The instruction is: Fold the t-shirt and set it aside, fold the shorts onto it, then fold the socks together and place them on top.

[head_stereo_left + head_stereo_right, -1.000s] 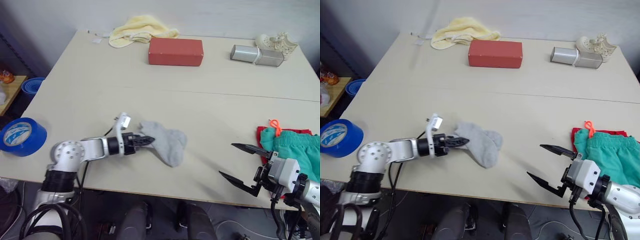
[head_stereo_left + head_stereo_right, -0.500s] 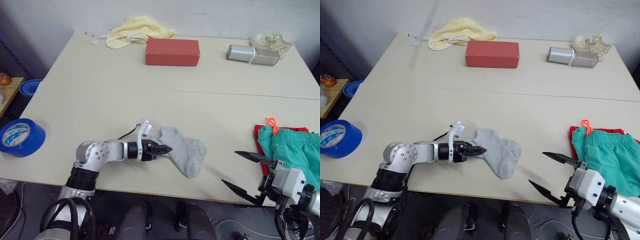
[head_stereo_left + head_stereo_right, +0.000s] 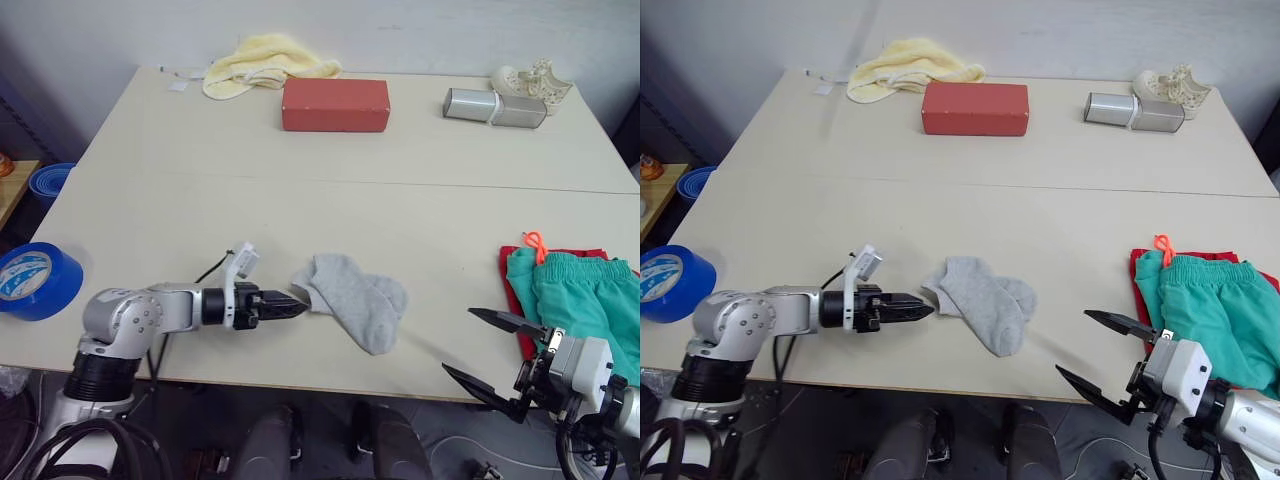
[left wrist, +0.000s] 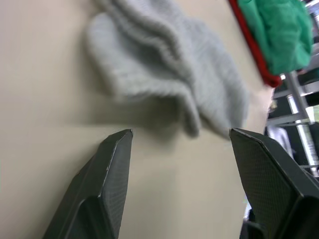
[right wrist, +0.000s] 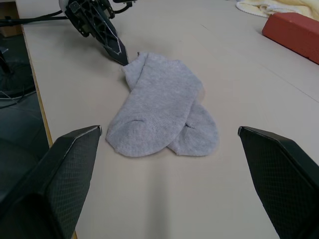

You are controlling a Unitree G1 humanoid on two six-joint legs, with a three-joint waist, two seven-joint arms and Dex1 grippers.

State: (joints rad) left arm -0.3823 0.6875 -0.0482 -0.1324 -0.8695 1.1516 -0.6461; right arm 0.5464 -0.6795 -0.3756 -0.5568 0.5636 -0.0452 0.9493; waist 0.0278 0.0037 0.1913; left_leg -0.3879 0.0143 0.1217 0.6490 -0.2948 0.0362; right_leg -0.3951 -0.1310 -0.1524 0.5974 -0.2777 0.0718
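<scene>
The grey socks (image 3: 352,298) lie overlapped near the table's front edge, left of the middle. My left gripper (image 3: 300,304) lies low on the table at their left edge; in the left wrist view its fingers stand open with nothing between them, and the socks (image 4: 169,74) sit just beyond the tips. At the right edge the teal shorts (image 3: 585,305) with an orange drawstring rest on the folded red t-shirt (image 3: 511,290). My right gripper (image 3: 458,342) hangs open over the table near the front edge, right of the socks and apart from them.
Along the far side of the table (image 3: 300,190) sit a pale yellow cloth (image 3: 262,62), a red block (image 3: 335,104), a silver case (image 3: 495,106) and a white shoe (image 3: 532,78). A blue tape roll (image 3: 35,280) sits at the left edge.
My left gripper has opened and let go of the socks, then drawn back a little to the left. The socks stay where they were dropped. The right gripper stays open.
</scene>
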